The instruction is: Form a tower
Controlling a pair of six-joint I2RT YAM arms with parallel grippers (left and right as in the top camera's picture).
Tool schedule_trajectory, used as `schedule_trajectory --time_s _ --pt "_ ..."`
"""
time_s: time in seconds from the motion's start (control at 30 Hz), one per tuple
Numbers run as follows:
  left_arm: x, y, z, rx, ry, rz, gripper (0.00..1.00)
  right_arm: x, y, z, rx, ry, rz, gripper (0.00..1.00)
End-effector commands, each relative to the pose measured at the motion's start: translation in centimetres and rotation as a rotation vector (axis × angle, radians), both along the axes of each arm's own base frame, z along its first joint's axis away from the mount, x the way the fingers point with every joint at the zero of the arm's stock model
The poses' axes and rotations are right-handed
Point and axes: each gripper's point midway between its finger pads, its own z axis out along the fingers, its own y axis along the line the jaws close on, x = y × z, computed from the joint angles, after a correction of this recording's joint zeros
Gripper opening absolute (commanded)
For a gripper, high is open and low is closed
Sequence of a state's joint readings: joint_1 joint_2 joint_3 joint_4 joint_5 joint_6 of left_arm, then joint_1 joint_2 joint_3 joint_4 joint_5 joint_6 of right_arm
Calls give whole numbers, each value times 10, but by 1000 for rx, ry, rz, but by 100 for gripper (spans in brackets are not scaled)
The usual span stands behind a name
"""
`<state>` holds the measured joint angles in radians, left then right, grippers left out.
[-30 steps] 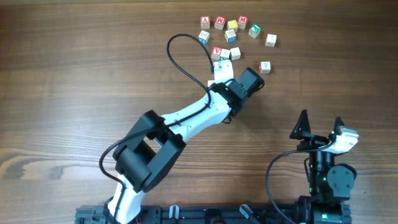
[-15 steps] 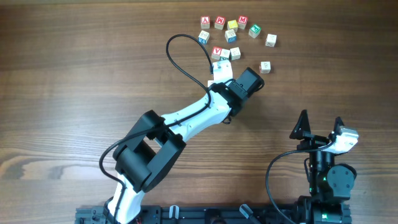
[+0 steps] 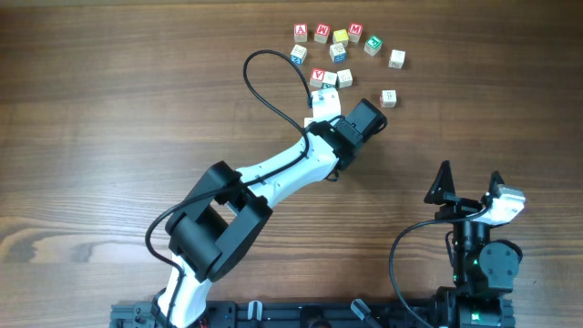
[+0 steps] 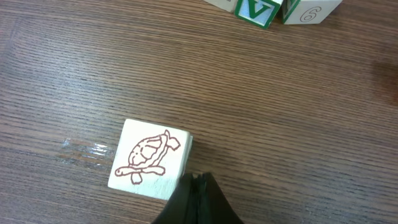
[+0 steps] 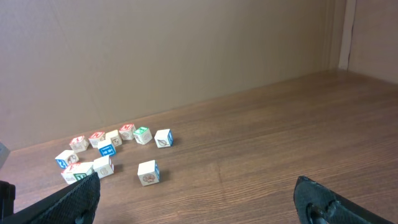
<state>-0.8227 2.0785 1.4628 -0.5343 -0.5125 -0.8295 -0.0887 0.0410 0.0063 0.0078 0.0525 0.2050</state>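
Left gripper (image 4: 199, 186): fingers pressed together into one dark point, nothing between them, tip held close over the table (image 4: 298, 124). Just to its left lies the turtle cube (image 4: 151, 165), pale cream, flat on the wood, with a brown outline drawing of a turtle facing up. The closed tip sits at the cube's lower right corner; the left wrist view does not show whether they touch. At the top edge of that view, well apart from the turtle cube, the V cube (image 4: 256, 9) shows a green letter in a green frame, and the 6 cube (image 4: 309, 9) stands right beside it. Overhead, the left arm (image 3: 273, 173) reaches diagonally from the near edge toward the loose cubes (image 3: 339, 44), a scatter with red, blue, green and yellow faces near the far side. Its black cable (image 3: 260, 68) loops to the left of them. One single cube (image 3: 389, 97) lies apart from the scatter, to the right of the wrist. Right gripper (image 3: 470, 178): jaws spread wide, empty, held up over the right side of the table, well apart from every cube. The right wrist view looks out between its fingers toward the scatter. Tower: not made out as a stack in any view; each cube that shows sits alone on the table.
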Motion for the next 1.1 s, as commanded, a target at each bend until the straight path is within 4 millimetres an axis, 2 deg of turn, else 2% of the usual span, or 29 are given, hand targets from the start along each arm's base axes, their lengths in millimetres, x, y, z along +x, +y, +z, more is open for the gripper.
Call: schedule_trajectory --time_s 0.0,0.27,0.53,0.73,0.87,0.9,0.97,1.03,1.07 --pt "4 4 -1 11 -18 33 4 0 1 1 6 -7 6 100" --pt "3 4 -1 9 -16 40 4 0 1 1 6 -7 6 100" --pt "11 -13 11 -47 -74 14 4 0 1 1 6 -7 6 100" --pt "6 -27 51 -82 -147 -24 6 0 1 1 6 -7 5 100" --pt "16 -29 89 -171 -226 -8 9 0 1 1 7 -7 6 100" --pt "17 -28 98 -184 -238 -6 12 0 1 1 6 -7 6 100" --pt "16 -24 101 -174 -242 0 16 0 1 1 6 -7 6 100" --pt "18 -8 102 -129 -243 33 22 0 1 1 7 -8 6 100" --pt "20 1 103 -117 -235 48 31 0 1 1 7 -7 6 100"
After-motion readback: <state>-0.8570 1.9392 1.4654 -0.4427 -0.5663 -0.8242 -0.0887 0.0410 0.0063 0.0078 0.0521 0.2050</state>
